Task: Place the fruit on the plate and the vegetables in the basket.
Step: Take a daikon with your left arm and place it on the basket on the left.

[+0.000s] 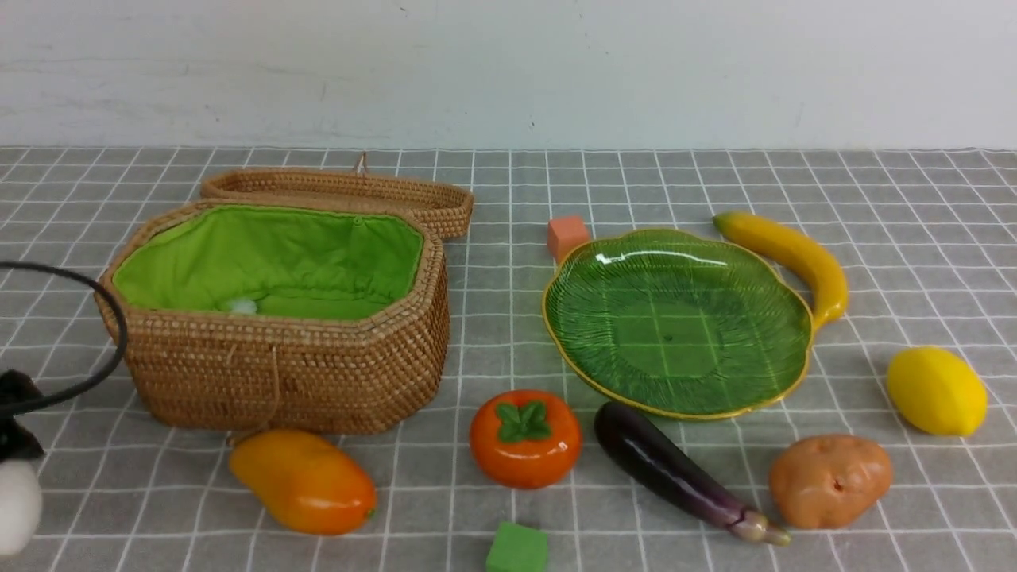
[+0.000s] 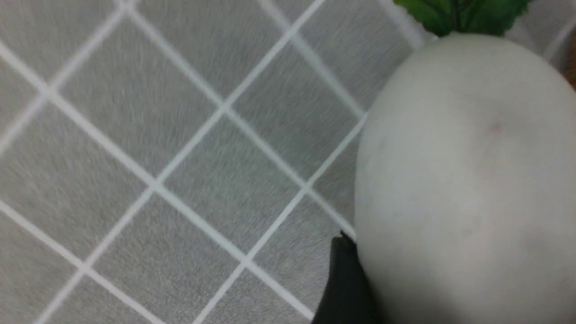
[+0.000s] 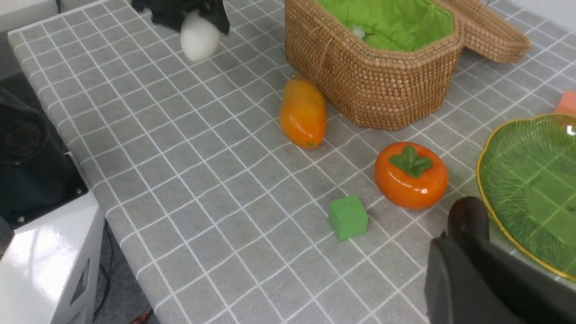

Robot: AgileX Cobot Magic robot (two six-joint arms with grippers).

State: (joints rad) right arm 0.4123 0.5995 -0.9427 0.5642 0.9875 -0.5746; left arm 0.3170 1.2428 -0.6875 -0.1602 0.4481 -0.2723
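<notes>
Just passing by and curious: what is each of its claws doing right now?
Left gripper: closed on the white radish, holding it.
Right gripper: closed, nothing seen in it.

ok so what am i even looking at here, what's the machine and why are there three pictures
It is a robot with two arms, each ending in a claw. The wide picture is taken from between the arms, looking forward over a table with a grey checked cloth. The other two come from small cameras on the wrists.

On the cloth stand an open wicker basket and a green glass plate. Around them lies toy food: mango, persimmon, eggplant, potato, lemon and banana. There is also an orange cube and a green cube.

The left claw, at the table's left edge, holds a white radish. Its own camera is so close that the radish fills half that picture. The right claw is shut, with nothing visible in it.
</notes>
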